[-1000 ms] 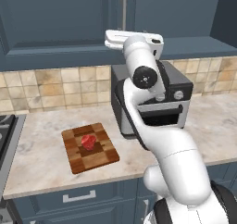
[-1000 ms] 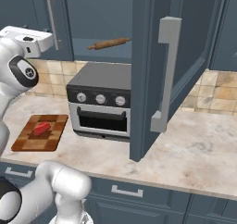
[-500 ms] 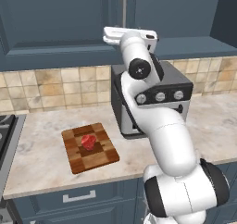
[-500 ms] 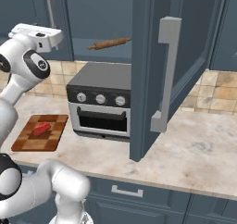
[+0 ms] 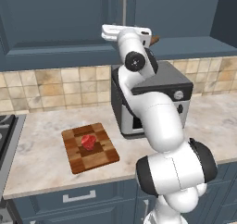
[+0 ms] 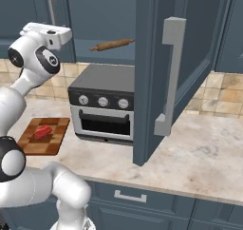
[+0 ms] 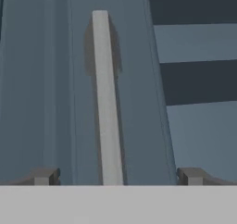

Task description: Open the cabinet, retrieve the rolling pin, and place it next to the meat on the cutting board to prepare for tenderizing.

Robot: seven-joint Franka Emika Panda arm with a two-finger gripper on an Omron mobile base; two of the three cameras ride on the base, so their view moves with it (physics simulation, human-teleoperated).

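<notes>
The cabinet's right door (image 6: 151, 81) hangs open toward me, its silver handle (image 6: 169, 77) facing out. The left door (image 5: 55, 19) is shut. On the shelf inside lies the rolling pin (image 6: 113, 44), brown and slim; its tip (image 5: 155, 39) peeks out behind my hand (image 5: 126, 32). My gripper (image 7: 116, 177) is open and empty, fingertips (image 7: 42, 176) spread either side of the left door's handle (image 7: 105, 98), a little short of it. The meat (image 5: 89, 141) sits on the checkered cutting board (image 5: 97, 157) on the counter, well below the hand.
A black toaster oven (image 6: 105, 103) stands on the counter under the open cabinet, right of the board. The open door juts out over the marble counter (image 6: 209, 153). A stove edge (image 5: 5, 130) is at far left. Blue drawers (image 5: 78, 197) run below.
My hand has lifted slightly and moved forward toward the left door's handle while the arm's elbow swung. The gripper stayed open; the rolling pin, meat and board have not moved.
</notes>
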